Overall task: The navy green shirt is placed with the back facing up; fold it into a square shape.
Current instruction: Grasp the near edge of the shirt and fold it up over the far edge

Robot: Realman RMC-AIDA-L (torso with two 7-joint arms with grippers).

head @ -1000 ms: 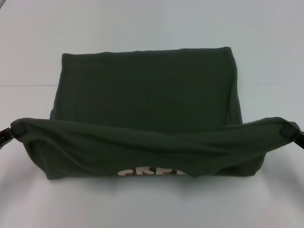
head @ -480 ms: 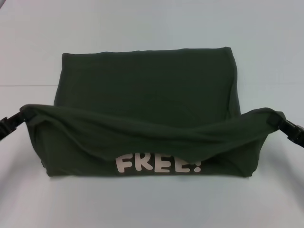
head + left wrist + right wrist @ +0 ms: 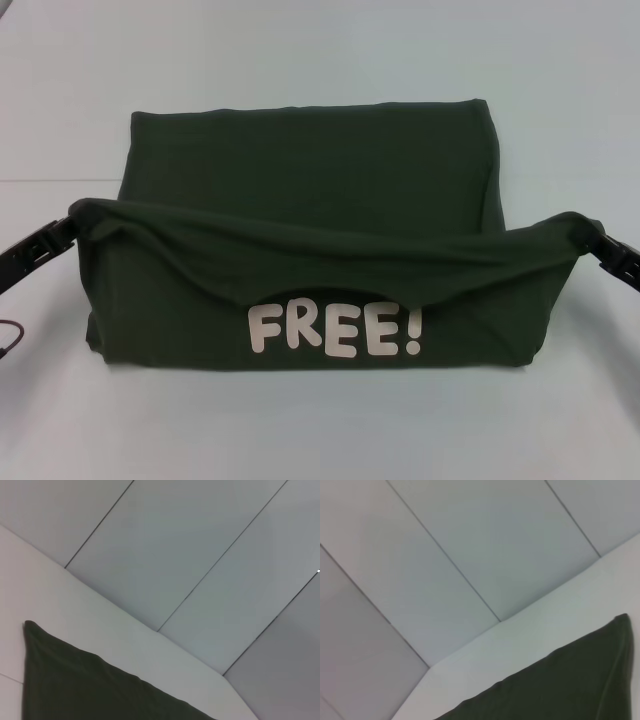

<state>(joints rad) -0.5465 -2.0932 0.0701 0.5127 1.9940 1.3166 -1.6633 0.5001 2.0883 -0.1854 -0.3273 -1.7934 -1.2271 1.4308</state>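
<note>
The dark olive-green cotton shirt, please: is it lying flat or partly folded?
Partly folded: the dark olive-green cotton shirt has its near edge lifted between left gripper and right gripper, showing "FREE!" lettering.

Plain white table (image 3: 320, 60), one thin seam line crossing its left side, navy green shirt (image 3: 310, 170) lying directly on it, far portion flat against the surface, cream "FREE!" lettering (image 3: 335, 331) facing the near edge
</note>
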